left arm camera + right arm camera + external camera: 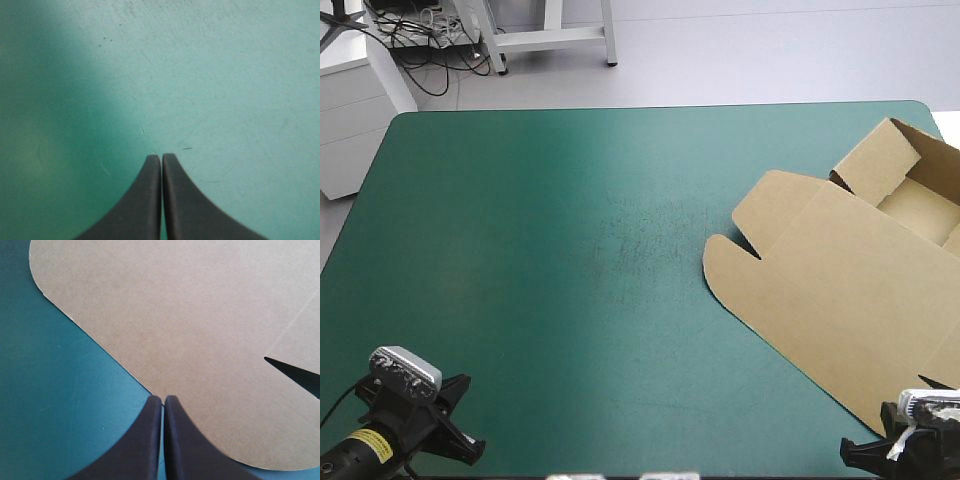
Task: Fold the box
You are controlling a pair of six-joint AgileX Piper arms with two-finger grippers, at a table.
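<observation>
I see the box (pixel 840 290) lying on the right side of the teal-green table (pixel 550 250), its lid flat and its walls raised at the far end. My left gripper (pixel 161 156) is pressed together over bare cover. My right gripper (pixel 163 397) is also pressed together, its tips right at the lid's near edge.

Readable text: none; box (pixel 850 290) unprinted; yellow sticker (pixel 367 446), 7 o'clock in high view, too small to read
</observation>
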